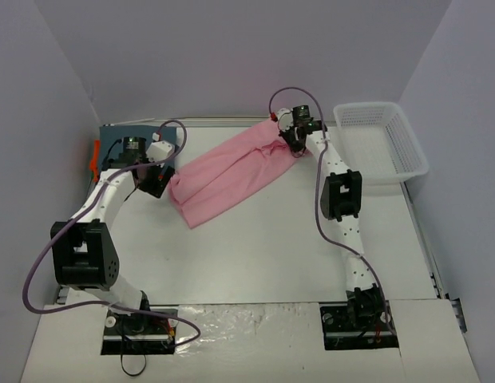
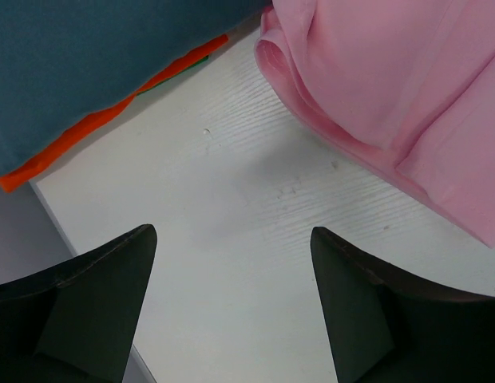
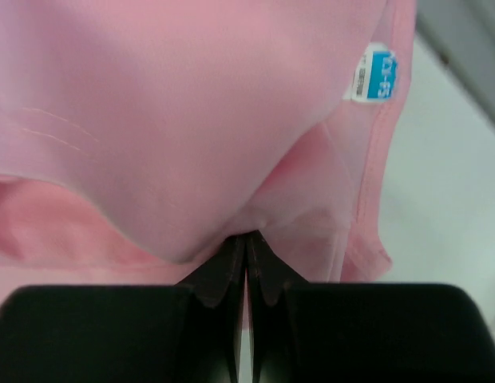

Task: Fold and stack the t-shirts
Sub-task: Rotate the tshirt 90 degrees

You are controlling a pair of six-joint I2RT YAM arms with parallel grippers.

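Four t-shirts are in view. The light pink soft cloth t-shirt [image 1: 231, 175] lies loosely folded in a long diagonal band across the middle of the white table [image 1: 255, 255], one end near the left arm and the other at the far right. At that far end the right gripper [image 3: 246, 239] has its fingers pressed together, pinching a gathered fold of the pink cloth at their tips. A small blue and white label [image 3: 374, 73] sits on the cloth beyond the pinch, off to the right. The left gripper [image 2: 231, 235] has its fingers spread wide with nothing between them. It hangs over bare table just beside the pink shirt's left end, not touching it. At the far-left corner the dark slate blue-grey cloth t-shirt [image 2: 88, 56] lies flat over the bright orange cloth t-shirt [image 2: 112, 120], of which only an edge shows, with the edge of a green one under it. A white plastic mesh basket [image 1: 415, 148] stands at the far right, near the right gripper.
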